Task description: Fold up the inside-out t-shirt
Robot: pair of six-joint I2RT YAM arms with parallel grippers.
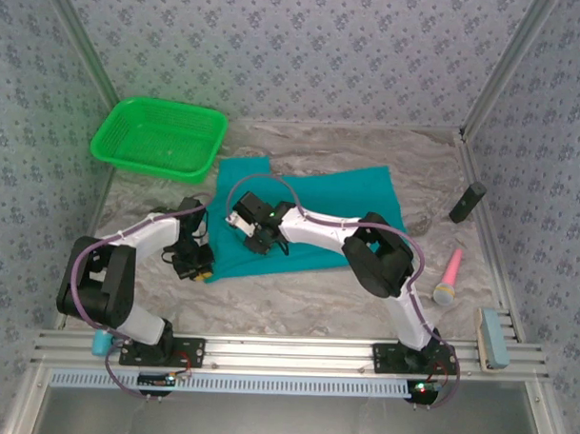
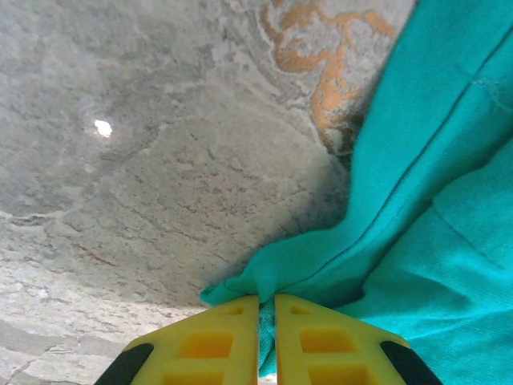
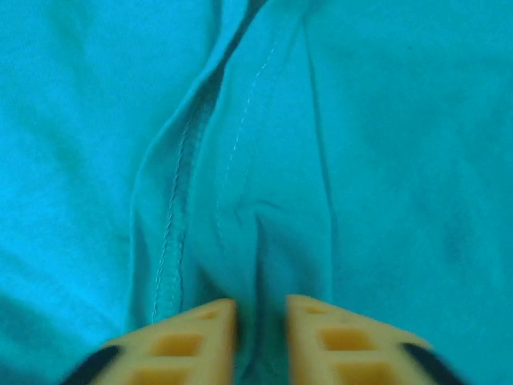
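The inside-out t-shirt (image 1: 338, 204) lies spread flat, teal, across the middle of the table. My left gripper (image 1: 198, 271) sits at its near left corner. In the left wrist view, the left gripper (image 2: 266, 309) is shut on that corner of the t-shirt (image 2: 433, 200), with cloth squeezed between the yellow fingers (image 2: 208, 345). My right gripper (image 1: 256, 240) presses down on the shirt's left part. In the right wrist view, the right gripper (image 3: 262, 317) is closing on a raised fold of the t-shirt (image 3: 385, 120) beside a stitched seam (image 3: 172, 233).
A bright green mesh basket (image 1: 159, 136) stands at the back left. At the right lie a black object (image 1: 468, 201), a pink microphone-shaped item (image 1: 449, 277) and a light blue block (image 1: 493, 338). The marbled table (image 1: 296, 303) has bare room in front of the shirt.
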